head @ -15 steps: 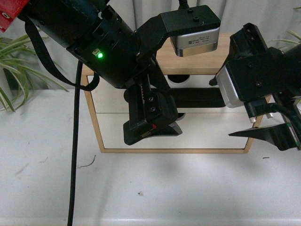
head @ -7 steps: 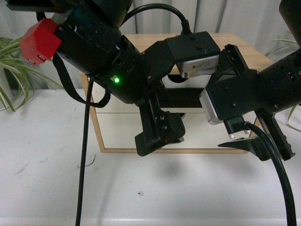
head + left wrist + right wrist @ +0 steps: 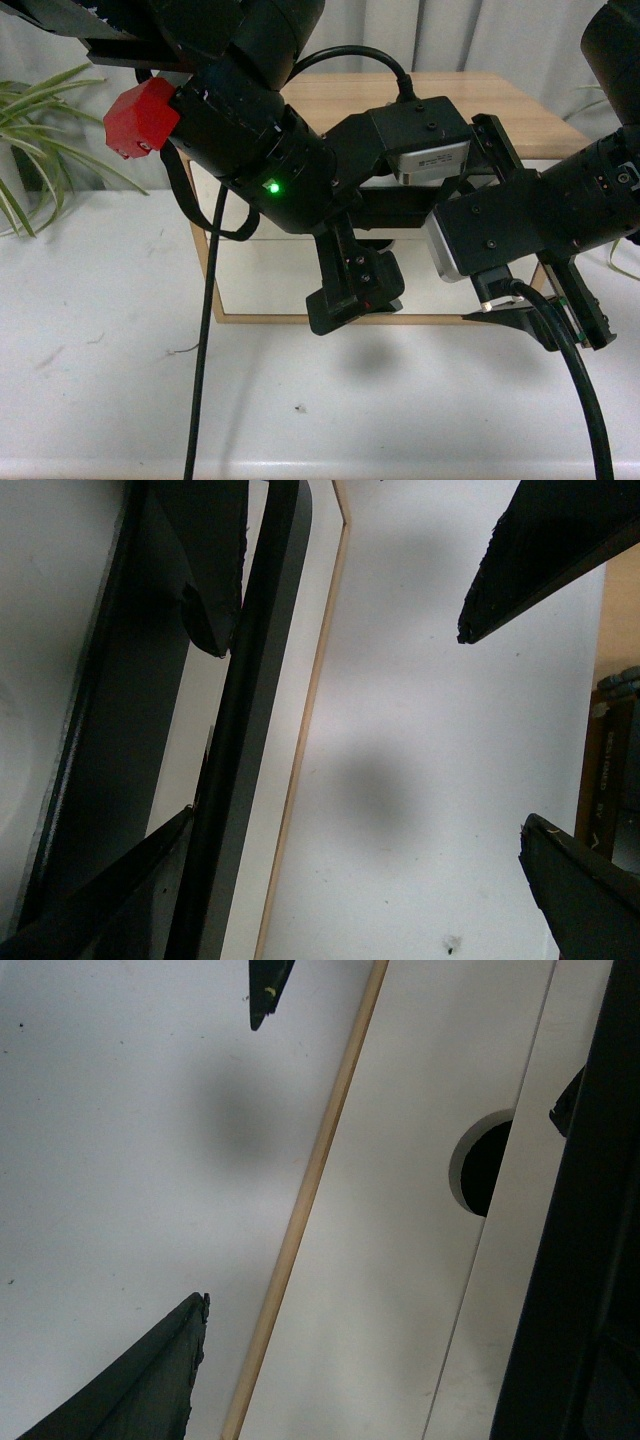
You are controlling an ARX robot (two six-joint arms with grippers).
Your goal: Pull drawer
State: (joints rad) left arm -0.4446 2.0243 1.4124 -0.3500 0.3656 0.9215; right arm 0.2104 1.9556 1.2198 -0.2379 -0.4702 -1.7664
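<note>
The drawer's black bar handle (image 3: 395, 208) runs across the upper white front of the wooden cabinet (image 3: 500, 100), mostly hidden behind both arms. My left gripper (image 3: 355, 298) hangs open in front of the cabinet's lower middle. In the left wrist view the handle (image 3: 240, 730) passes between the open jaws of the left gripper (image 3: 357, 825), close beside one finger (image 3: 110, 905). My right gripper (image 3: 535, 322) is open at the cabinet's lower right corner. The right wrist view shows the right gripper (image 3: 390, 1295) with the black handle between its open jaws, and a half-round notch (image 3: 482, 1165).
The cabinet stands on a white table (image 3: 300, 400). A wooden frame edge (image 3: 300, 1210) borders the lower front. A black cable (image 3: 200, 380) hangs down at the left. Plant leaves (image 3: 40, 150) reach in from the far left.
Both arms have dropped lower and drawn in over the cabinet front. The left gripper shifted right and down, the right gripper left and down. Both stayed open.
</note>
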